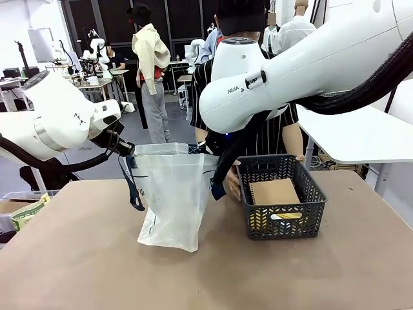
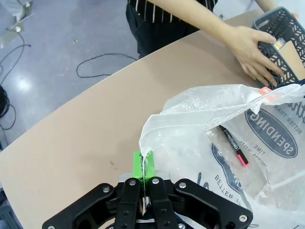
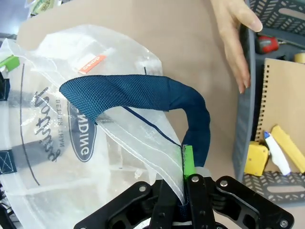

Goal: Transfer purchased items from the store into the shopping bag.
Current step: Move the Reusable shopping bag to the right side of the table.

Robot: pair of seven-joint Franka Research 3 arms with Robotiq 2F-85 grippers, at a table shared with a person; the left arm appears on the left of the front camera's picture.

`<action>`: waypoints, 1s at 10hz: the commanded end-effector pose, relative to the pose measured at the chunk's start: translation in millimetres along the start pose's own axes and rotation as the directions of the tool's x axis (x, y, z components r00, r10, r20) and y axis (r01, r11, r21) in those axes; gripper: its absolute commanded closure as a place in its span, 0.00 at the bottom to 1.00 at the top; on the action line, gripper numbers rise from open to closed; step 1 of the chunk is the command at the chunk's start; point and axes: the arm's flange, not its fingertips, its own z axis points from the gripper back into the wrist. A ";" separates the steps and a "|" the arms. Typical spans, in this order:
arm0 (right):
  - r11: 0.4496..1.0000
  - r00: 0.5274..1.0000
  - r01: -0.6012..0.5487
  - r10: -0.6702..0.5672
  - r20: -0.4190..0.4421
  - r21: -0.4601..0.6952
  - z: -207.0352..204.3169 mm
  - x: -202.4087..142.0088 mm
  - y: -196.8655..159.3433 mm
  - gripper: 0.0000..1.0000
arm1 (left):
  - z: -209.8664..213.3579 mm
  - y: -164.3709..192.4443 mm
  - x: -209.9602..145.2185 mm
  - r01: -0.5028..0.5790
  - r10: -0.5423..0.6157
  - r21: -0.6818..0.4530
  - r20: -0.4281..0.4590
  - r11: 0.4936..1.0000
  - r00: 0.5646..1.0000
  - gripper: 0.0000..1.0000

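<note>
On the table (image 1: 77, 258), between your two arms, the shopping bag (image 1: 171, 206) stands with its mouth pulled open. The grey basket (image 1: 310, 187) sits just beside it on your right.

Your left gripper (image 2: 144, 167) is clamped on the thin plastic rim. Your right gripper (image 3: 187, 164) is clamped on the opposite rim, right at the foot of the navy strap (image 3: 143, 90).

The person's hand (image 2: 252, 50) rests on the basket wall that faces the bag. In the basket lie a brown notebook (image 1: 274, 192), some yellow items (image 3: 257, 160) and a red-and-black tool (image 3: 267, 44). A pen (image 2: 233, 145) with a pink tip already lies inside the bag.

Your part in this step, as I judge it, is to be a steady frame while the goods go in. Hold both rims at an even height and pull apart gently, so the mouth is wide but the film neither tears nor slips from the pads. Leave the side facing the basket low and free of your arms, so the hand has a straight path in.
</note>
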 end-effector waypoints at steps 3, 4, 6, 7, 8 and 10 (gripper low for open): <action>1.000 1.000 0.005 -0.005 -0.006 0.017 -1.1 -4.1 -3.2 1.00 | 4.3 0.2 -0.8 -0.007 0.007 0.005 0.002 1.000 1.000 1.00; 1.000 1.000 0.005 -0.005 -0.006 0.017 -1.1 -4.1 -3.2 1.00 | 4.3 0.2 -0.8 -0.007 0.007 0.005 0.002 1.000 1.000 1.00; 1.000 1.000 0.005 -0.005 -0.006 0.017 -1.1 -4.1 -3.2 1.00 | 4.3 0.2 -0.8 -0.007 0.007 0.005 0.002 1.000 1.000 1.00; 1.000 1.000 0.005 -0.005 -0.006 0.017 -1.1 -4.1 -3.2 1.00 | 4.3 0.2 -0.8 -0.007 0.007 0.005 0.002 1.000 1.000 1.00; 1.000 1.000 0.005 -0.005 -0.006 0.017 -1.1 -4.1 -3.2 1.00 | 4.3 0.2 -0.8 -0.007 0.007 0.005 0.002 1.000 1.000 1.00; 1.000 1.000 0.005 -0.005 -0.006 0.017 -1.1 -4.1 -3.2 1.00 | 4.3 0.2 -0.8 -0.007 0.007 0.005 0.002 1.000 1.000 1.00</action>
